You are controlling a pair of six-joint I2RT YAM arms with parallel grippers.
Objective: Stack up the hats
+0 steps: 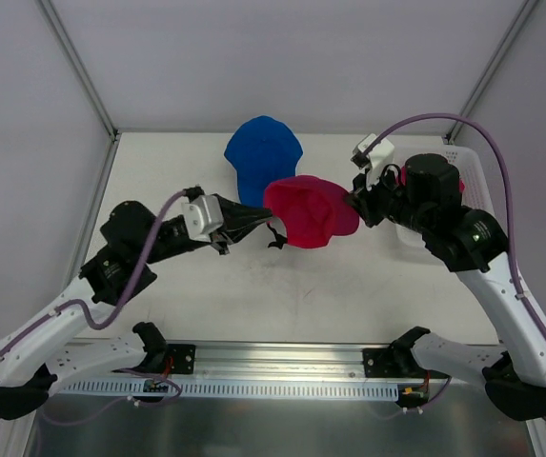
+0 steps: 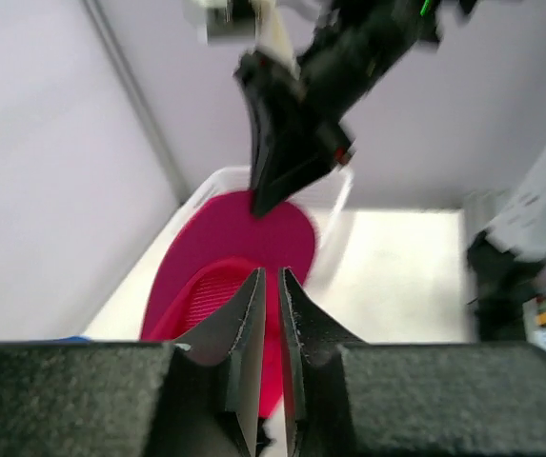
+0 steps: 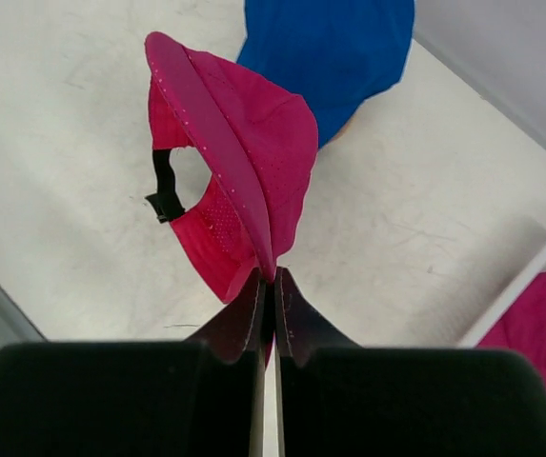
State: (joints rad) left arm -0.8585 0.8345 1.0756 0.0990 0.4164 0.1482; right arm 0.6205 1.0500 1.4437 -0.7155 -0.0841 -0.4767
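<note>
The right end effector (image 1: 353, 202) pinched tight on 1 pink hat (image 1: 306, 211), held up over the counter (image 1: 253, 295) beside the blue hat (image 1: 265, 148); next, I think, it needed setting down on the blue hat.

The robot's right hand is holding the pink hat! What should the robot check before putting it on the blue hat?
1. Right gripper shut on the brim of the magenta fabric cap: ok.
2. Left gripper shut on that cap's back edge: not ok; it holds nothing.
3. Royal blue fabric cap has nothing on its crown: ok.
4. Held cap sits over the blue cap: not ok; it hangs beside it, nearer the arms.
5. Held cap's opening faces down: cannot tell.
6. Second magenta cap lies out of the way in the white plastic tray: ok.
</note>
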